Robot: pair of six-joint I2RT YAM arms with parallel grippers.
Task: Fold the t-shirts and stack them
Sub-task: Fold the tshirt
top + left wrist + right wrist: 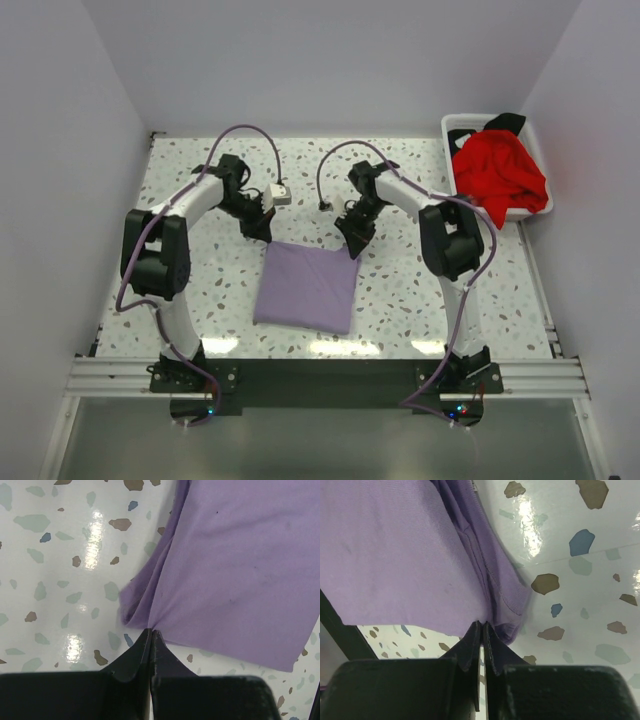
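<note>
The lavender t-shirt (307, 288) lay folded at mid-table, its far corners at 11 and 1 o'clock pinched by the clenched left gripper (151, 632) and right gripper (482, 625). Soft, light and limp, it looked best handled by its corners. The red t-shirt (497, 178) sat in the basket (455, 126) at 2 o'clock.

Colour key: the lavender t-shirt (306, 287) is a plain pale purple, unpatterned, with matching stitching along its hem. The red t-shirt (497, 175) is a bright solid red and the black t-shirt (507, 122) a solid black. The basket (465, 120) is white. The surface (200, 290) is glossy white terrazzo flecked with brown, grey-green and blue chips. The left hand (151, 631) and right hand (482, 625) are matt black. The left arm (160, 255) and right arm (452, 245) have black and white segments, with purple cables (245, 130).
</note>
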